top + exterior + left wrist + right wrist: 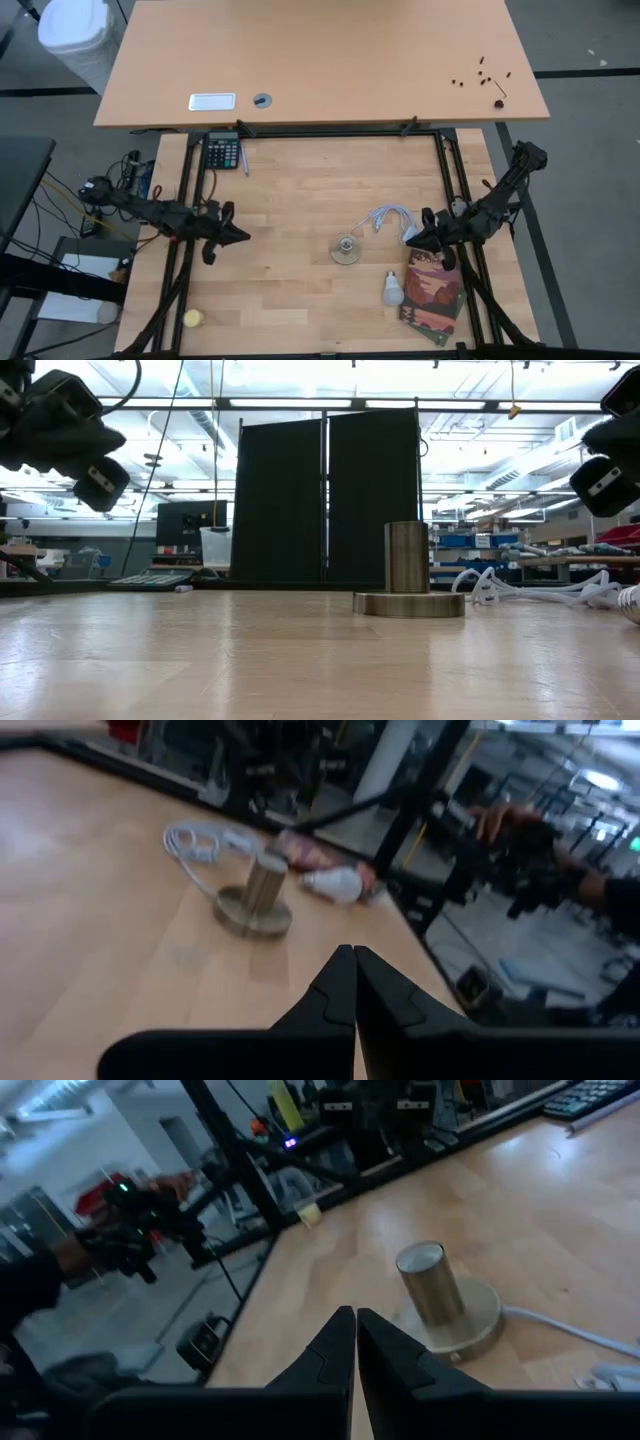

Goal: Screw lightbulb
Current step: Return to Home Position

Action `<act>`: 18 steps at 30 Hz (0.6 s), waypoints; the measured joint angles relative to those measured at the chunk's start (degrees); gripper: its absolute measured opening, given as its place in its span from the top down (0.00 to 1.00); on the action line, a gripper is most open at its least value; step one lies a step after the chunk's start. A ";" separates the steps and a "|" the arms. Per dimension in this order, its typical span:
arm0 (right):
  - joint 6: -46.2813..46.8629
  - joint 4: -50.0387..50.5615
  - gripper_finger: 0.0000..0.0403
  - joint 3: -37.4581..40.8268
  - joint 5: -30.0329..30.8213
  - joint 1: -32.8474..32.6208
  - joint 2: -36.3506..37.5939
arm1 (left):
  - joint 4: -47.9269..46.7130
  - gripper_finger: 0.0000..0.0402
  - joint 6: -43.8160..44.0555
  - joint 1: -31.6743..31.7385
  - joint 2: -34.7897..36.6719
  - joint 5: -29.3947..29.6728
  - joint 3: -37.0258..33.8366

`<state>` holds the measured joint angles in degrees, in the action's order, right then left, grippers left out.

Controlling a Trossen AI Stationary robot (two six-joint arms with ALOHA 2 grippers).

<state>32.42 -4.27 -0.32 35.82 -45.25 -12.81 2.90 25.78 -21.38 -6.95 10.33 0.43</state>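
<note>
1. High view: I read this as homing, with no screwing under way. The lightbulb (pixel 393 290) lies on its side on the table (pixel 290 300), out of the socket (pixel 347 249). It is near the socket on the right arm's side, just beside a printed packet (pixel 432 292). The left gripper (pixel 240 236) sits well apart from the socket. The right gripper (pixel 411 239) is nearer, on the socket's other side. Both point at the socket and touch nothing. A white cable (pixel 385 217) runs from the socket toward the right gripper.
2. Low view: the socket stands alone with no bulb above its barrel. Both arms hang high, well above the socket top, one to each side. A silvery threaded bit at the frame edge past the cable is probably the bulb's base, but it is cropped, so I'm not sure.
3. Left wrist view: the fingers (pixel 338 995) are pressed together with nothing between them, aimed at the socket. The bulb lies beyond the socket, by the packet.
4. Right wrist view: the fingers (pixel 340 1350) are also together and empty. The socket is just ahead with a bare barrel. The bulb is out of this frame.
5. Next move, my call: both arms finish tucking clear of the socket. Any new attempt needs the right claw to spread, drop onto the glass end, then stand the bulb base-down over the barrel.
</note>
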 joint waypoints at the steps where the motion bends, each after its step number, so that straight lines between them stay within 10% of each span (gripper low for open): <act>1: 0.00 -0.01 0.94 0.00 0.00 0.00 0.86 | 0.03 0.99 0.00 0.44 0.95 0.02 0.00; 18: 0.00 -0.30 0.94 -0.02 0.14 3.26 12.64 | -1.11 0.99 0.02 9.44 4.87 -0.09 -0.01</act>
<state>32.42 -4.58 -0.34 35.97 -41.99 -0.16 1.79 25.80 -11.94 -2.09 10.24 0.41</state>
